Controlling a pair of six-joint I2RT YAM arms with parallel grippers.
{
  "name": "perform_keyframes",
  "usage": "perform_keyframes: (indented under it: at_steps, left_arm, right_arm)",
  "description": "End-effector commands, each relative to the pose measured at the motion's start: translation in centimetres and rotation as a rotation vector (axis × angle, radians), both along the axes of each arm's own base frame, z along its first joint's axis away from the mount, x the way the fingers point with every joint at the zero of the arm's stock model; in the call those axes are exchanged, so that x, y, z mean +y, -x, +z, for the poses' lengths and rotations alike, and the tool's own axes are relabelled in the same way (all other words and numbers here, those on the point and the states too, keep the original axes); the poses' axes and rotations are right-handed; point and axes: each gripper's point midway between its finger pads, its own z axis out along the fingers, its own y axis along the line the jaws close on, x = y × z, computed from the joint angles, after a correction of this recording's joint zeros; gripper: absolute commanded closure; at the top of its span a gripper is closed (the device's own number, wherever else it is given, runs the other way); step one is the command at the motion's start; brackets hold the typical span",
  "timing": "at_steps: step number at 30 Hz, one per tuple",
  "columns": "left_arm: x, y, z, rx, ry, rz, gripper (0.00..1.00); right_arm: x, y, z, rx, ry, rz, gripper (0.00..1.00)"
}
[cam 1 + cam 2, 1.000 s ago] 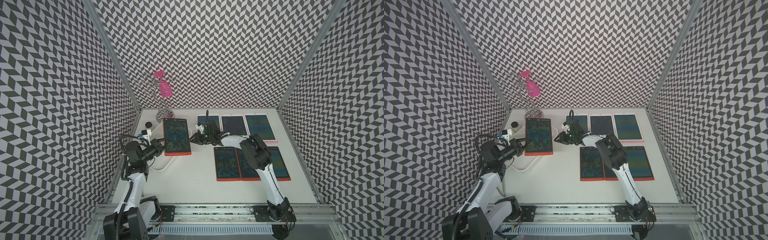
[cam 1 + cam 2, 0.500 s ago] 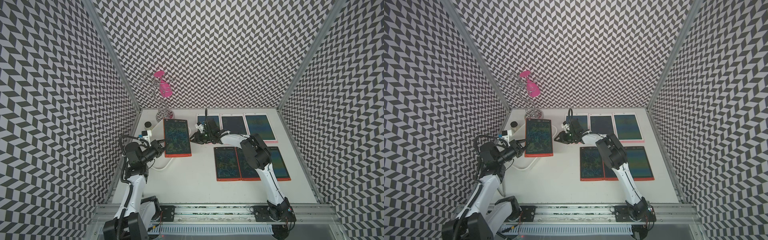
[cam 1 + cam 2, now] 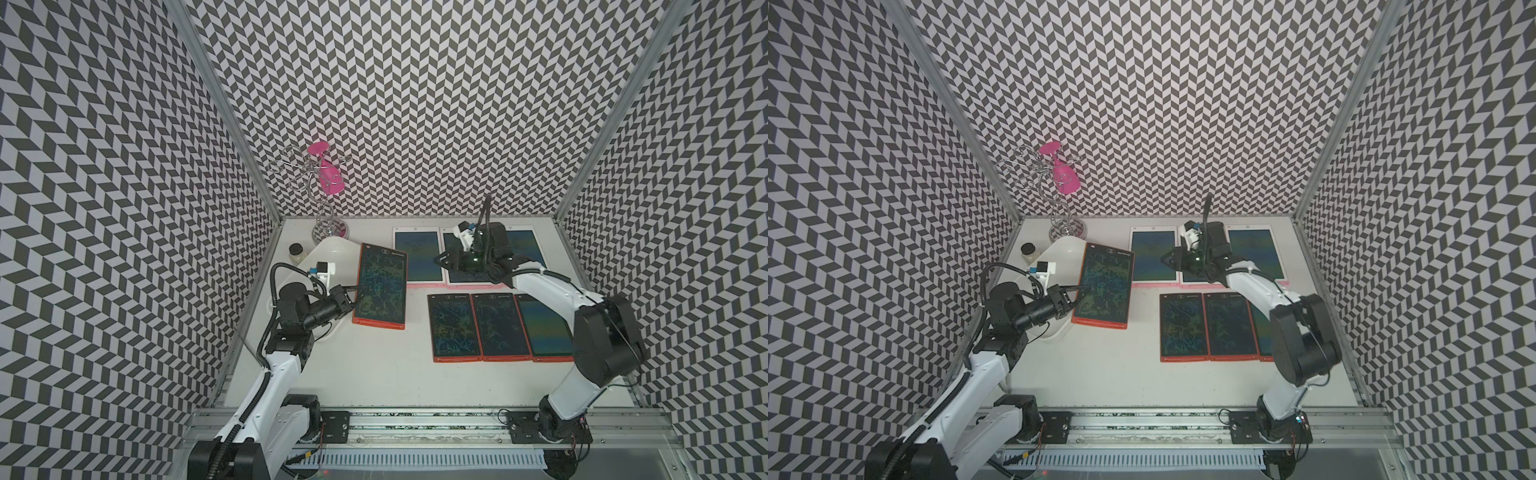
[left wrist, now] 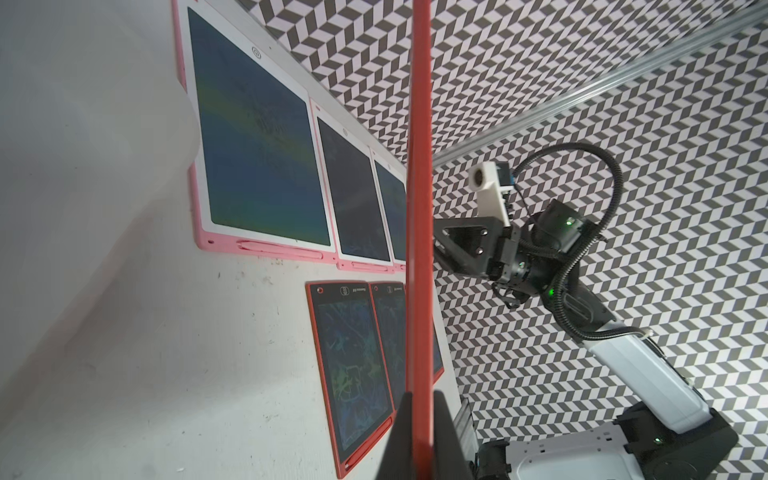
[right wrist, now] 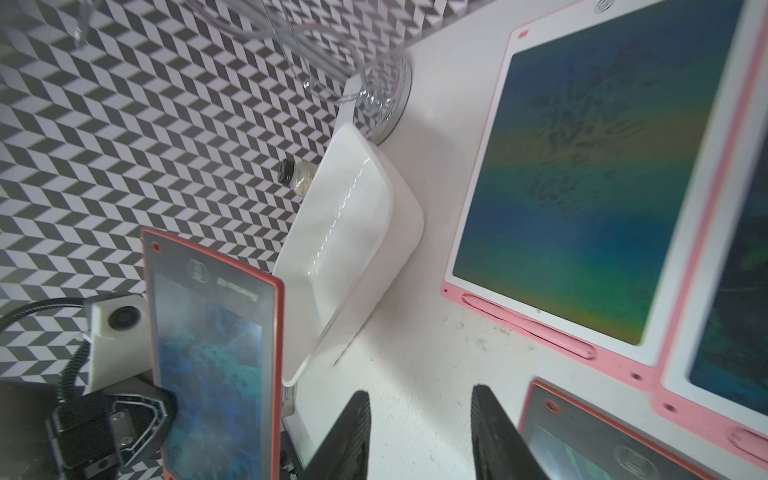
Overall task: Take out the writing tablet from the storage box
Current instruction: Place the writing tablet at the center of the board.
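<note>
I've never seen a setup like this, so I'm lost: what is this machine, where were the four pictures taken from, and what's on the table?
Two white robot arms stand at the front edge of the table. Two pictures look down from overhead, nearly identical; the other two come from cameras on the arms' wrists. The left claw is shut on a red-framed tablet, raised out of the white storage box. The right claw is open and empty. On the table: three pink-framed tablets, three more red-framed tablets, a small jar and a wire stand.
</note>
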Motion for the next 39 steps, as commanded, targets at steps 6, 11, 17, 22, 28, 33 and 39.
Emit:
perform_keyframes:
  at_steps: [6, 11, 17, 22, 28, 33, 39]
  left_arm:
    - [-2.5, 1.0, -1.5, -0.005, -0.068, -0.014, 1.0]
    - [-3.4, 2.3, -4.7, 0.045, -0.118, -0.005, 1.0]
    - [-3.9, 3.2, -9.0, 0.113, -0.191, -0.006, 1.0]
    - [-4.2, 4.0, -11.7, 0.168, -0.217, -0.015, 1.0]
    - [-3.7, 3.6, -12.9, 0.199, -0.24, 0.027, 0.98]
    - [-3.7, 3.2, -13.8, 0.226, -0.245, 0.045, 0.88]
    - [-4.5, 3.1, -14.9, 0.265, -0.267, 0.043, 0.63]
  right_arm:
    - [-8.4, 3.0, -0.2, -0.015, 0.035, -0.159, 0.58]
    - [-10.8, 4.7, -2.0, 0.001, 0.044, -0.211, 0.57]
    - [-13.3, 6.3, -4.3, 0.022, 0.095, -0.298, 0.56]
    - [-14.6, 7.0, -5.5, 0.043, 0.13, -0.345, 0.54]
    - [-15.5, 7.2, -6.7, 0.062, 0.154, -0.382, 0.49]
    - [-16.5, 7.1, -7.8, 0.074, 0.202, -0.425, 0.45]
    - [-16.6, 6.9, -7.5, 0.062, 0.212, -0.426, 0.41]
